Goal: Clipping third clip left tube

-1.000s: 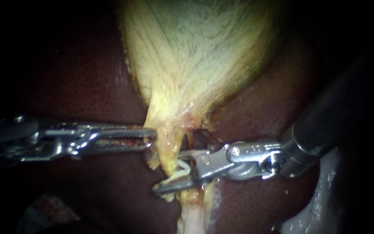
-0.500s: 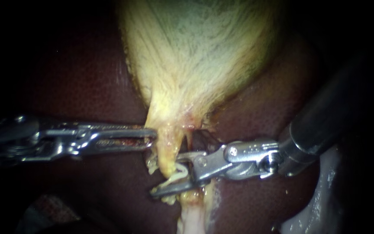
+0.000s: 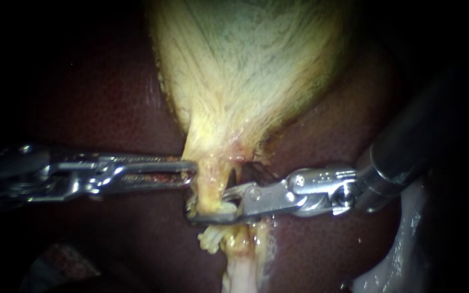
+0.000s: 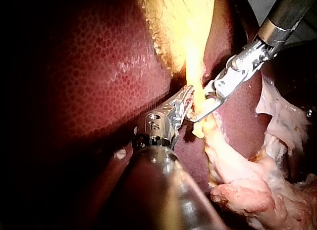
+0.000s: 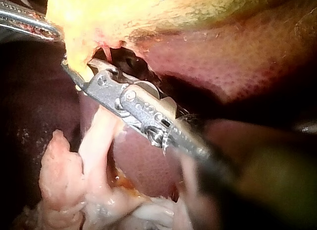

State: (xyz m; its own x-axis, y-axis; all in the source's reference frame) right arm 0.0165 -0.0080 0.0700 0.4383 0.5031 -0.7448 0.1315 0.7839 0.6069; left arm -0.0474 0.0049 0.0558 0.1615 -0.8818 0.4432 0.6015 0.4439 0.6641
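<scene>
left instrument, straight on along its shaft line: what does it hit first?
The pale yellow tube below the gallbladder. The tip of the left instrument looks to be against it in the endoscope and left wrist views, though depth is uncertain.

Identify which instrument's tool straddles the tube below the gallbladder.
The right instrument's tool: its jaws lie open on two sides of the tube. The left tool only touches the gallbladder's neck higher up.

tube (image 3: 211, 187) hemmed by left instrument (image 3: 189, 172), right instrument (image 3: 208, 212), gallbladder (image 3: 245, 70) above, liver (image 3: 93, 108) bare

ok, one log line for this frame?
left instrument: jaws shut on gallbladder neck | right instrument: jaws open around left tube, clip between them
</scene>
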